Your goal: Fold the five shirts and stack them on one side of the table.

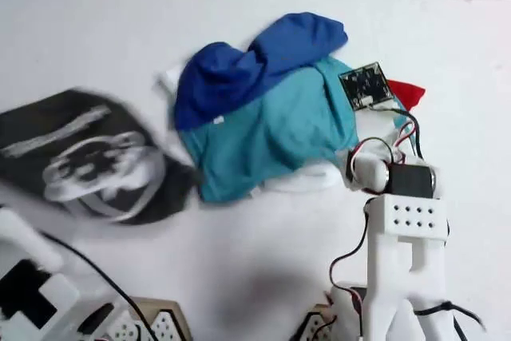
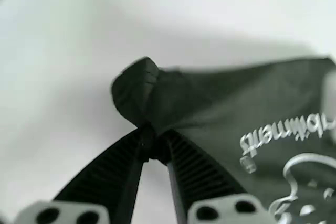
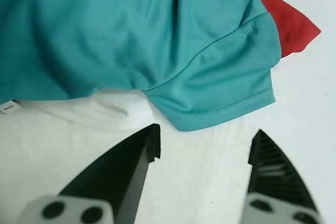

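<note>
Black shirt (image 1: 88, 157) lies far left; nothing folded yet.
My left gripper (image 2: 152, 142) pinches its edge; my right gripper (image 3: 206, 135) gapes empty beside the heap (image 1: 271, 125).

I count five cloth shirts on the one white table (image 1: 96, 29): one black printed shirt (image 1: 88, 157), one royal-blue shirt (image 1: 239, 65), one teal shirt (image 1: 271, 133), one white shirt (image 1: 303, 177) and one red shirt (image 1: 409, 95). There are two white plastic arms, the right arm (image 1: 403, 237) and the left arm (image 1: 24, 277).

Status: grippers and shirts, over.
Left gripper shut on black shirt edge. Right gripper open, fingers over bare table by teal shirt sleeve. Blue shirt, white shirt, red shirt heaped with teal, unfolded.
</note>
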